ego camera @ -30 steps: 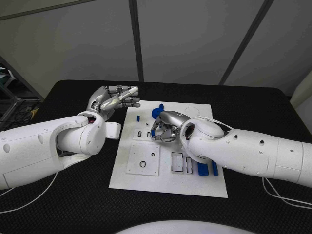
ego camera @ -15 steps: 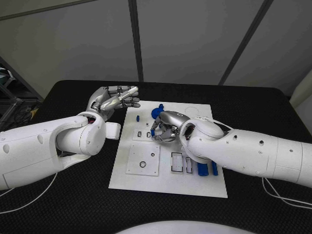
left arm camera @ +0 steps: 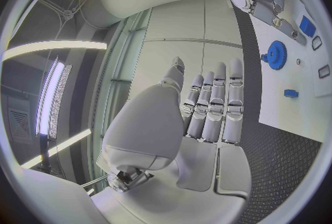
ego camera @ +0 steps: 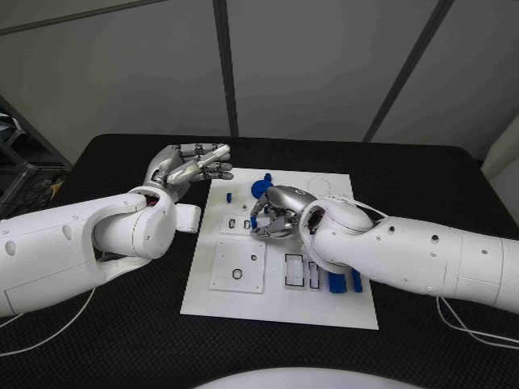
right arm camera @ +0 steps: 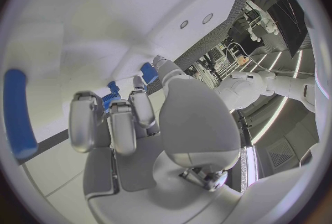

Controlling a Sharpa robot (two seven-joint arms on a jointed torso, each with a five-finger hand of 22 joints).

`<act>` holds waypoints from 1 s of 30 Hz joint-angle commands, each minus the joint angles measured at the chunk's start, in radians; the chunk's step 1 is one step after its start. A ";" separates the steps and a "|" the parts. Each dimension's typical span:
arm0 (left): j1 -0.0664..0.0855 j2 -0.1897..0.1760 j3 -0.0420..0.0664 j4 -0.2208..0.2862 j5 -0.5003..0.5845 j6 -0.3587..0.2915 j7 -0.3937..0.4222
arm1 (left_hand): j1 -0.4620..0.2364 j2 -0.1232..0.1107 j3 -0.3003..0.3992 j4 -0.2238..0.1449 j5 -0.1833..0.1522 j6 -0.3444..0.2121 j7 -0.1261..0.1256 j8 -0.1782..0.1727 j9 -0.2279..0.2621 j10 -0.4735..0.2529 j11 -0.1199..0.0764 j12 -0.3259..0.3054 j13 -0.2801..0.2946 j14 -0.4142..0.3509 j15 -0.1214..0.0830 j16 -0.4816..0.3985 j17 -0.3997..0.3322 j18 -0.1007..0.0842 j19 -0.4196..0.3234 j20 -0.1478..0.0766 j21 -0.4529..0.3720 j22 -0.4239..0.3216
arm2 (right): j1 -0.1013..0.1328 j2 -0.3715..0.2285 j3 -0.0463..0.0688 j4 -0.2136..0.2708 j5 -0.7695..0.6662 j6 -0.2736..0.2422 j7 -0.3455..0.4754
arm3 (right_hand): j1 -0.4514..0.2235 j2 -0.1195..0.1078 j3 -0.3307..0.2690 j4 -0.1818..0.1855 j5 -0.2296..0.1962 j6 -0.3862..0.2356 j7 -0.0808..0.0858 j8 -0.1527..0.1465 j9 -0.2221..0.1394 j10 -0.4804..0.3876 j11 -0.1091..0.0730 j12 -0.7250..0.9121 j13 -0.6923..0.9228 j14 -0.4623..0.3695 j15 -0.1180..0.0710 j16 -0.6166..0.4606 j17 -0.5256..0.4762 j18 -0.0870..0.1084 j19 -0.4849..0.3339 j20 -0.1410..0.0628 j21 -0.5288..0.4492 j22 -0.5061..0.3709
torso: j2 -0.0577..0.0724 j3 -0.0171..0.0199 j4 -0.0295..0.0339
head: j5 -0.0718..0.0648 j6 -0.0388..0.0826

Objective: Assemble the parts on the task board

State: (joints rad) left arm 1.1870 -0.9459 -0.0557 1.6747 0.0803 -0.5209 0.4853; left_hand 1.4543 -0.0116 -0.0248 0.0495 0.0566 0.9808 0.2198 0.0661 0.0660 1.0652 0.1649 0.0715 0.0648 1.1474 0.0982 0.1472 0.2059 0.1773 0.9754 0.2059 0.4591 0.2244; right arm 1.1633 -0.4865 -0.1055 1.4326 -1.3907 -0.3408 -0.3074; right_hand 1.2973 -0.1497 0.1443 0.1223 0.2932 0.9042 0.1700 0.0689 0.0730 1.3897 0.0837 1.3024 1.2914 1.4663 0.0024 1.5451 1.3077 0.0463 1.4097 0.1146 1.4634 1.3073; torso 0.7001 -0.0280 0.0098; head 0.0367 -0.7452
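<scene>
- Over the last second almost nothing has shifted: my right hand (ego camera: 274,215) stays low over the middle of the white board (ego camera: 242,300), fingers curled around a small blue piece (right arm camera: 110,98), so I judge it is seating that piece.
- My left hand (ego camera: 193,166) still hovers beside the board's far left corner, fingers nearly straight, holding nothing.
- The blue gear (ego camera: 261,188) lies on the board just beyond my right hand; 2 blue bars (ego camera: 345,280) lie near the board's near right side.

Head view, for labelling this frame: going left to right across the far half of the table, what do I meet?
Left robot hand, off the board's left edge → small blue part → blue gear → right robot hand over the task board.
</scene>
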 commanded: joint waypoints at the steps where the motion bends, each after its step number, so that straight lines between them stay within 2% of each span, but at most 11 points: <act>1: 0.002 0.001 0.001 0.000 -0.003 0.005 -0.001 | -0.009 0.004 0.001 -0.006 -0.004 -0.001 0.005 -0.004 -0.002 -0.007 0.002 -0.006 -0.001 0.000 0.010 -0.007 0.002 0.002 -0.008 0.000 0.005 0.002 | 0.001 -0.004 0.000 0.004 0.023 -0.044 -0.003 | 0.012 -0.008 -0.030 0.019 -0.005 -0.026 0.006 0.000 -0.004 -0.012 0.003 -0.009 -0.010 0.086 0.010 -0.006 0.181 0.007 -0.003 0.006 -0.005 0.021 | 0.000 0.0002 -0.0001 | 0.000 0.000; 4: 0.002 0.001 0.001 -0.001 -0.003 0.006 -0.001 | -0.009 0.004 0.001 -0.006 -0.004 -0.001 0.005 -0.004 -0.002 -0.007 0.002 -0.006 -0.001 0.000 0.010 -0.007 0.002 0.002 -0.008 0.000 0.005 0.002 | 0.000 -0.008 0.000 0.009 0.031 -0.076 0.009 | 0.035 -0.006 -0.059 0.046 -0.004 -0.040 0.008 0.010 -0.004 -0.015 0.006 -0.011 -0.016 0.085 0.013 -0.007 0.179 0.008 -0.004 0.009 -0.007 0.018 | 0.000 0.0004 -0.0009 | 0.000 0.000; 9: 0.001 0.000 0.001 -0.004 -0.011 0.004 -0.012 | -0.009 0.005 0.001 -0.008 -0.004 0.001 0.003 -0.002 -0.001 -0.004 0.000 -0.004 0.000 0.003 0.009 -0.007 0.004 0.002 -0.007 0.000 0.006 0.002 | 0.000 -0.030 0.000 0.030 0.063 -0.144 0.081 | 0.047 -0.003 -0.065 0.057 -0.001 -0.042 0.008 0.016 -0.003 -0.016 0.006 -0.011 -0.018 0.085 0.013 -0.007 0.179 0.008 -0.005 0.010 -0.008 0.017 | -0.001 0.0003 0.0001 | 0.000 0.000; 14: 0.001 -0.004 0.001 -0.016 -0.084 -0.001 -0.057 | -0.024 0.010 -0.008 -0.012 -0.004 0.031 -0.014 0.007 0.002 0.072 -0.023 0.028 0.010 0.056 -0.013 0.013 0.025 0.008 0.018 -0.013 0.025 0.011 | 0.001 -0.077 0.000 0.064 0.141 -0.186 0.246 | 0.068 0.013 -0.062 0.061 0.000 -0.038 0.007 0.027 -0.001 -0.012 0.004 -0.004 -0.013 0.085 0.012 -0.008 0.177 0.009 -0.008 0.010 -0.010 0.012 | -0.004 -0.0006 -0.0016 | 0.004 0.001; 21: 0.002 -0.009 0.001 -0.042 -0.242 0.000 -0.207 | -0.036 0.017 -0.010 -0.010 -0.001 0.095 -0.062 0.027 0.012 0.220 -0.081 0.082 0.037 0.204 -0.072 0.120 0.097 0.008 0.117 -0.066 0.107 0.055 | 0.011 -0.164 0.002 0.128 0.306 -0.171 0.458 | 0.110 0.037 -0.049 0.038 0.023 0.017 -0.008 0.066 0.006 -0.032 -0.010 -0.029 -0.041 0.069 0.000 -0.036 0.115 0.026 -0.062 0.001 -0.052 -0.066 | -0.012 0.0004 -0.0046 | 0.007 0.006; 23: 0.004 -0.012 0.001 -0.050 -0.320 0.003 -0.286 | -0.027 0.025 0.003 -0.013 0.030 0.119 -0.086 0.038 0.019 0.291 -0.104 0.122 0.059 0.260 -0.098 0.183 0.137 0.009 0.153 -0.086 0.147 0.078 | 0.022 -0.194 0.002 0.148 0.376 -0.162 0.487 | 0.118 0.042 -0.044 0.031 0.034 0.028 -0.011 0.072 0.006 -0.044 -0.013 -0.046 -0.058 0.063 -0.003 -0.048 0.093 0.031 -0.080 -0.003 -0.067 -0.092 | -0.017 0.0007 -0.0050 | 0.008 0.006; 25: 0.008 -0.013 0.001 -0.056 -0.385 0.020 -0.359 | -0.039 0.020 0.011 -0.008 0.044 0.142 -0.107 0.051 0.026 0.359 -0.134 0.178 0.092 0.329 -0.123 0.278 0.198 0.009 0.201 -0.111 0.202 0.111 | 0.033 -0.217 0.002 0.161 0.432 -0.158 0.498 | 0.122 0.045 -0.041 0.028 0.043 0.031 -0.012 0.074 0.005 -0.056 -0.014 -0.063 -0.076 0.059 -0.005 -0.056 0.078 0.035 -0.091 -0.005 -0.076 -0.108 | -0.021 0.0014 -0.0059 | 0.010 0.004; 26: 0.011 -0.013 0.001 -0.060 -0.427 0.037 -0.408 | -0.063 0.018 0.014 0.007 0.047 0.157 -0.123 0.063 0.033 0.387 -0.145 0.221 0.123 0.359 -0.138 0.410 0.312 0.002 0.237 -0.127 0.264 0.164 | 0.040 -0.231 0.002 0.168 0.464 -0.156 0.501 | 0.124 0.046 -0.039 0.026 0.054 0.032 -0.013 0.075 0.004 -0.063 -0.015 -0.074 -0.086 0.058 -0.006 -0.060 0.072 0.036 -0.095 -0.006 -0.081 -0.115 | -0.024 0.0022 -0.0072 | 0.012 0.001; 28: 0.019 -0.012 0.002 -0.065 -0.510 0.073 -0.500 | -0.119 0.019 0.017 0.047 0.050 0.154 -0.129 0.074 0.044 0.391 -0.155 0.293 0.182 0.370 -0.146 0.679 0.567 -0.028 0.302 -0.140 0.435 0.367 | 0.055 -0.258 0.003 0.180 0.511 -0.155 0.504 | 0.125 0.047 -0.035 0.023 0.073 0.034 -0.013 0.076 0.003 -0.068 -0.016 -0.084 -0.097 0.057 -0.007 -0.063 0.066 0.037 -0.098 -0.007 -0.085 -0.121 | -0.028 0.0035 -0.0095 | 0.015 -0.004; 29: 0.024 -0.010 0.002 -0.068 -0.551 0.099 -0.547 | -0.133 0.014 0.030 0.060 0.053 0.151 -0.133 0.089 0.056 0.373 -0.168 0.373 0.256 0.368 -0.154 0.828 0.709 -0.043 0.329 -0.147 0.531 0.477 | 0.064 -0.270 0.003 0.184 0.532 -0.154 0.504 | 0.124 0.048 -0.034 0.023 0.076 0.035 -0.014 0.076 0.002 -0.070 -0.016 -0.087 -0.100 0.057 -0.007 -0.064 0.065 0.037 -0.099 -0.008 -0.086 -0.122 | -0.029 0.0040 -0.0105 | 0.016 -0.007; 30: 0.029 -0.008 0.002 -0.070 -0.582 0.123 -0.584 | -0.150 0.006 0.045 0.077 0.053 0.145 -0.131 0.107 0.072 0.343 -0.175 0.491 0.374 0.357 -0.157 0.954 0.832 -0.055 0.342 -0.155 0.611 0.572 | 0.072 -0.279 0.004 0.186 0.549 -0.153 0.504 | 0.123 0.048 -0.034 0.023 0.078 0.036 -0.014 0.076 0.002 -0.072 -0.017 -0.090 -0.104 0.056 -0.007 -0.066 0.063 0.038 -0.101 -0.008 -0.088 -0.125 | -0.031 0.0044 -0.0110 | 0.016 -0.010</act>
State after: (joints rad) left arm 1.2091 -0.9570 -0.0553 1.6062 -0.2924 -0.4903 0.1189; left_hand 1.3149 -0.0024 0.0131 0.1170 0.1078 1.1311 0.0906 0.1639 0.1296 1.4237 -0.0042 0.5058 0.3859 1.4661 -0.0547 1.0219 0.9622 0.1283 1.3054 0.0556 1.0198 0.7385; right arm 1.2266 -0.7585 -0.1032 1.6117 -0.9890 -0.4883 0.1340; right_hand 1.4122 -0.1008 0.1095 0.1517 0.3688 0.9347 0.1565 0.1392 0.0760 1.3252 0.0661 1.2173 1.1902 1.4668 0.0014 1.4838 1.3074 0.0781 1.3150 0.1052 1.3811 1.1837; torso 0.6774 -0.0256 0.0023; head 0.0508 -0.7486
